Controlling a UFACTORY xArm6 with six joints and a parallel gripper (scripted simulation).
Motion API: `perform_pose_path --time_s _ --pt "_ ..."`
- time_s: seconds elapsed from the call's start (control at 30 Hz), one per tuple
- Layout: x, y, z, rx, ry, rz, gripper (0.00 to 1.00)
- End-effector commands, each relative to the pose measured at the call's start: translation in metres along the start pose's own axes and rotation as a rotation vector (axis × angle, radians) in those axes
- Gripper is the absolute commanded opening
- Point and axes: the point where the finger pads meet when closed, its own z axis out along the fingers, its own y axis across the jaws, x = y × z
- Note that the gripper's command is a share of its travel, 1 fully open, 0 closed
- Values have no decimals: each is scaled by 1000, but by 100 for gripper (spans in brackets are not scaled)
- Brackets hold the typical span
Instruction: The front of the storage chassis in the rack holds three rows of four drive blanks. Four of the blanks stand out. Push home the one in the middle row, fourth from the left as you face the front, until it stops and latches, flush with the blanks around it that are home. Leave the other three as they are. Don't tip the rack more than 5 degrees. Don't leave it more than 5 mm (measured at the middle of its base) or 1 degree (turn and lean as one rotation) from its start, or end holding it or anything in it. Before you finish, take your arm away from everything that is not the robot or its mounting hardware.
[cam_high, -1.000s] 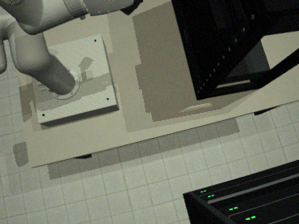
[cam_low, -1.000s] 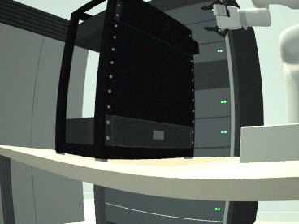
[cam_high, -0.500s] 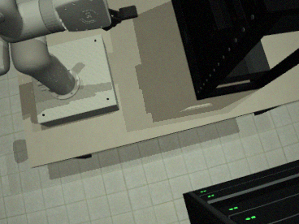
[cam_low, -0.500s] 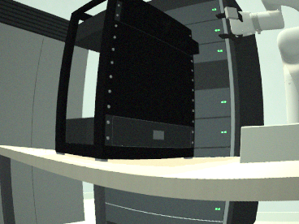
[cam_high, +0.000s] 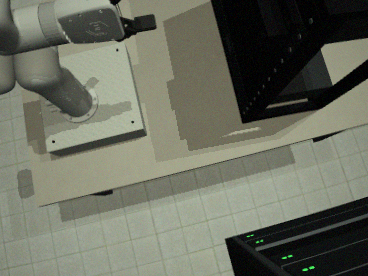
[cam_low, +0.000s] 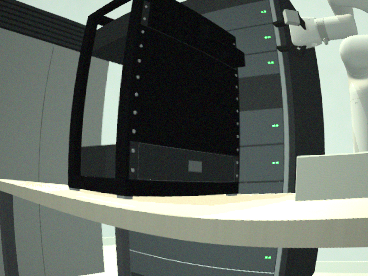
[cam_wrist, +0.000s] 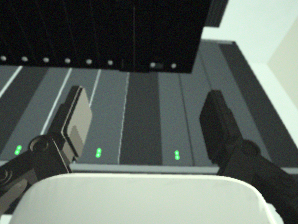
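The rack (cam_low: 134, 100) is black, with a column of small pale dots down its front posts – in the upper right of the top view it is nearly one dark mass. The bench (cam_high: 165, 165) is cream. The floor (cam_high: 150, 235) at the bottom of the top view has pale grey-green square tiles. The base plate (cam_high: 127, 75) is off-white and speckled, the arm (cam_high: 55, 85) light grey. The hand (cam_wrist: 147, 130) has dark fingers. The cabinet (cam_high: 320, 245) at lower right is dark grey – with small bright green lights.
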Motion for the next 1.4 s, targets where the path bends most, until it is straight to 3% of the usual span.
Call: perform_pose_path --time_s 0.0,1.0,1.37 --pt "2 -2 -4 2 0 13 100" --pt "4 -4 -6 5 3 24 100" --pt "18 -5 26 5 2 24 100"
